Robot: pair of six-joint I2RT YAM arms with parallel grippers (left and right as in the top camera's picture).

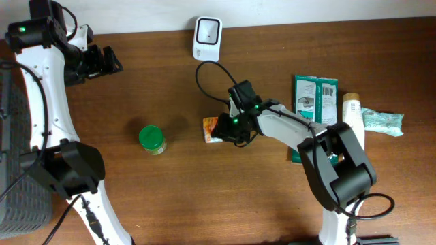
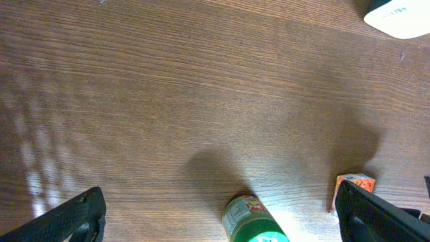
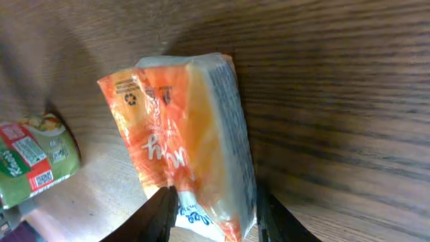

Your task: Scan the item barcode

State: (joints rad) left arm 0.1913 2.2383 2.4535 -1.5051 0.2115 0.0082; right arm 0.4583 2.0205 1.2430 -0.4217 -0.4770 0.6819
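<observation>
The item to scan is an orange plastic packet [image 1: 211,129] [image 3: 188,134], lying on the wooden table near its middle. My right gripper [image 1: 231,128] [image 3: 213,215] is closing on it, one dark finger at each side of its lower end. No barcode shows on the sides I can see. A white scanner [image 1: 207,37] [image 2: 400,13] stands at the table's far edge, my right arm's black cable [image 1: 204,78] looping near it. My left gripper [image 1: 105,61] [image 2: 222,212] hangs wide open and empty at the far left; its view also shows the orange packet [image 2: 355,183].
A green-lidded jar [image 1: 152,139] [image 2: 252,225] [image 3: 33,165] stands left of the packet. At the right lie a green package [image 1: 315,99], a white bottle [image 1: 352,116] and a teal packet [image 1: 383,121]. A grey basket [image 1: 17,197] sits off the left edge.
</observation>
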